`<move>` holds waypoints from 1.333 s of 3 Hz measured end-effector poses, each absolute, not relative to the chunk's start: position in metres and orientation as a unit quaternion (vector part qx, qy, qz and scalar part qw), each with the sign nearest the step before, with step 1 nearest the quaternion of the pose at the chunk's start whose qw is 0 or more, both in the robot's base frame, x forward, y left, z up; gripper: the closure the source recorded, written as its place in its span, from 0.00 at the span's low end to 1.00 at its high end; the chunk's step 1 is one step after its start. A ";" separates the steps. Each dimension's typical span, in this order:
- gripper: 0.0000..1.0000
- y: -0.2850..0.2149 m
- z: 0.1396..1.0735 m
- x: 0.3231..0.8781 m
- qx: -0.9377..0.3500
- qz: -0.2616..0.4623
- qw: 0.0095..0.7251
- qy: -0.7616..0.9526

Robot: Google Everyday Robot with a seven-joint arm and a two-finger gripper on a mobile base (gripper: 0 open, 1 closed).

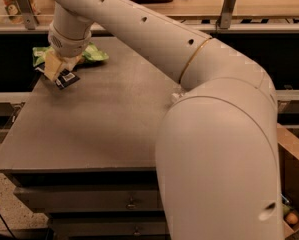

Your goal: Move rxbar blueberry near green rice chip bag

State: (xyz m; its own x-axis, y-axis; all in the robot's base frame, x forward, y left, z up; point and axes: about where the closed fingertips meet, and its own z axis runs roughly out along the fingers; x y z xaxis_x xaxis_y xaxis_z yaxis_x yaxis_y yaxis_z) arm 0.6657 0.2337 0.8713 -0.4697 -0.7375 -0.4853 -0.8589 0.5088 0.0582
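Observation:
My gripper (58, 69) is at the table's far left, opening to let go of the rxbar blueberry (66, 78), a small dark wrapper with a white label patch that sticks out below the tan fingers. The bar hangs just above the table top, right in front of the green rice chip bag (94, 54). The crinkled bright green bag lies at the far left edge and my wrist hides its middle.
The grey table (104, 119) has drawers under its front edge. My white arm crosses the table's right half and hides what lies there. A wooden shelf with posts (228, 4) runs behind the table.

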 end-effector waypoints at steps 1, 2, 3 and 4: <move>0.60 0.226 0.863 0.676 -0.466 0.150 0.211 0.846; 0.38 0.222 0.854 0.678 -0.463 0.145 0.216 0.847; 0.14 0.216 0.846 0.680 -0.458 0.141 0.216 0.851; 0.00 0.209 0.844 0.681 -0.453 0.139 0.216 0.854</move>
